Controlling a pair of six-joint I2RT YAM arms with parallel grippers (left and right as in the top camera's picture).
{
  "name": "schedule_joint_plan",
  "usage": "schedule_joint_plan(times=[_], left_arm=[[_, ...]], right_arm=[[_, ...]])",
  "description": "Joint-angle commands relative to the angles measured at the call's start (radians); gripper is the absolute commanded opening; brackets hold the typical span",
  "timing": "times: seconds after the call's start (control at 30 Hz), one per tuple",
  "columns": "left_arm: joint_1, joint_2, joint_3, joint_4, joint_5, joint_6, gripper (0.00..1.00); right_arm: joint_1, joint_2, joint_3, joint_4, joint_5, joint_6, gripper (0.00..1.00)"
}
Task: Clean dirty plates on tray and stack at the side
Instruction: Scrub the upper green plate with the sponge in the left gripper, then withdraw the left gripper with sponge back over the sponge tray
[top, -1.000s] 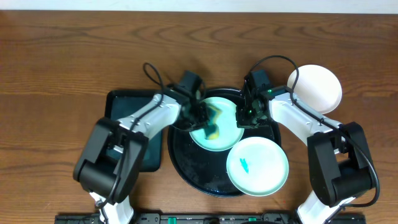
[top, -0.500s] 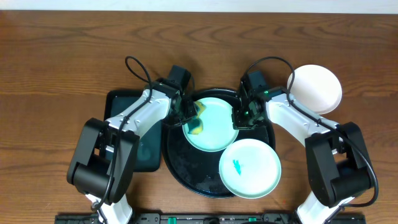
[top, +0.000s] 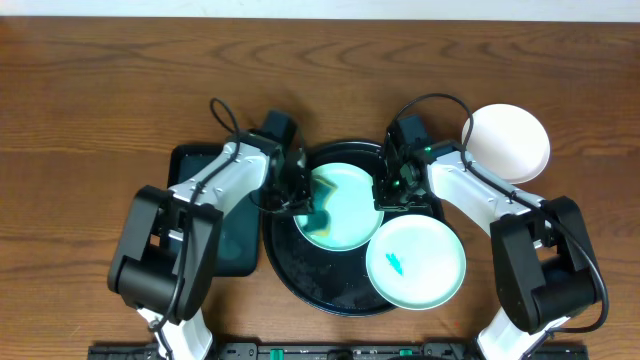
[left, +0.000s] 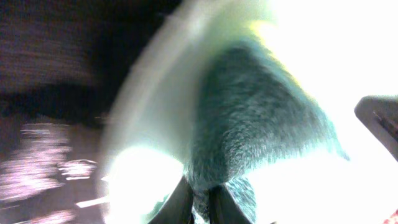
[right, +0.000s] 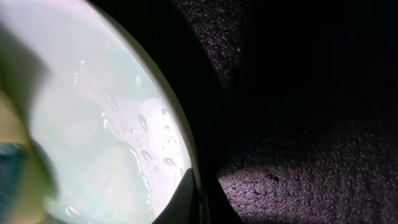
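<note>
A pale mint plate (top: 348, 205) lies at the back of the round black tray (top: 300, 270). My right gripper (top: 385, 190) is shut on this plate's right rim; the wrist view shows the fingers (right: 196, 202) pinching the wet rim of the plate (right: 93, 124). My left gripper (top: 298, 195) is shut on a teal-and-yellow sponge (top: 312, 212) and presses it on the plate's left part; the sponge (left: 255, 124) fills the left wrist view above the fingers (left: 202, 208). A second mint plate (top: 415, 262) with a teal smear overlaps the tray's front right rim. A white plate (top: 507, 140) sits on the wood table (top: 100, 100) at the right.
A dark-green rectangular tray (top: 215, 235) lies left of the black tray, under my left arm. The black tray's floor (right: 298, 124) is wet and speckled. Both arms' cables arch over the arms themselves.
My left gripper has dragged the sponge from the plate's middle to its left side. The tray and held plate shifted a little left. The smeared front plate slid left, then back right.
</note>
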Motion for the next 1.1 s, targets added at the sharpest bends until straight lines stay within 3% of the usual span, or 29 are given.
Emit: schedule_joint_plan(times=[0.0, 0.3, 0.57, 0.83, 1.07], left_arm=[[-0.069, 0.041, -0.035, 0.029, 0.120, 0.047, 0.07], [-0.159, 0.042, -0.035, 0.224, 0.085, -0.107, 0.07], [-0.128, 0.041, -0.029, 0.365, 0.007, -0.137, 0.07], [-0.090, -0.001, 0.026, 0.198, -0.267, -0.092, 0.07], [-0.094, -0.123, 0.060, 0.001, -0.393, -0.072, 0.07]], right_arm=[[-0.002, 0.007, -0.020, -0.011, 0.054, -0.001, 0.01], [-0.002, 0.007, -0.020, -0.026, 0.054, -0.001, 0.01], [-0.002, 0.007, -0.020, -0.055, 0.054, -0.001, 0.01], [-0.002, 0.007, -0.020, -0.055, 0.050, -0.005, 0.01], [-0.002, 0.007, -0.020, -0.039, 0.051, -0.005, 0.01]])
